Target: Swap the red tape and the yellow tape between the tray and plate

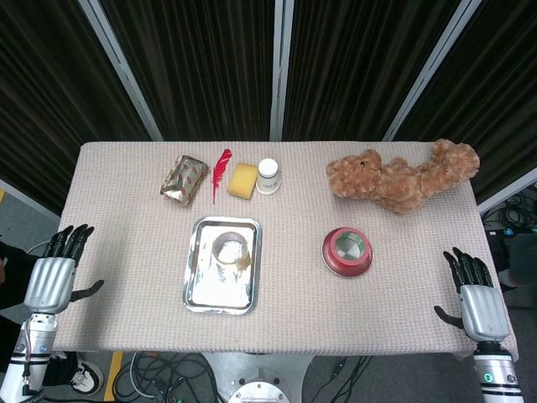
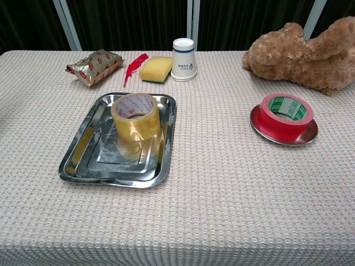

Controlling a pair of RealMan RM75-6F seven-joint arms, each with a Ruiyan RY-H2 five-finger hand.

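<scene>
1. Dark curtains w/ pale vertical strips behind; desk covered in a beige woven cloth, all items sit on it.
2. Yellow tape stands flat in the far half of the tray, nearer the tray's right wall. Red tape sits on the plate & covers nearly all of it; only a thin steel rim shows.
3. Swap not begun: both rolls are in their start spots.
4. Left hand hangs off the desk's left edge, fingers apart, holding nothing. Right hand is over the desk, just inside the right edge, likewise released & empty. Both well apart from the rolls; neither shows in the chest view.
5. Risk: both spots are occupied, so one roll prob. needs parking on bare cloth first. Setting one down on the other would stack or tip it.
6. Risk: plate is small & light-looking. A sideways grab at the red tape could drag or flip the plate w/ it.
7. Risk: tray wall is close to the yellow tape, so fingers may snag the rim & shove the tray.
8. Risk: a roll released on edge could roll off the desk.
9. Clutter along the far edge: snack packet, red feather, sponge, paper cup, teddy bear. Bear lies near the plate, so a high reach from the right may brush it.
</scene>
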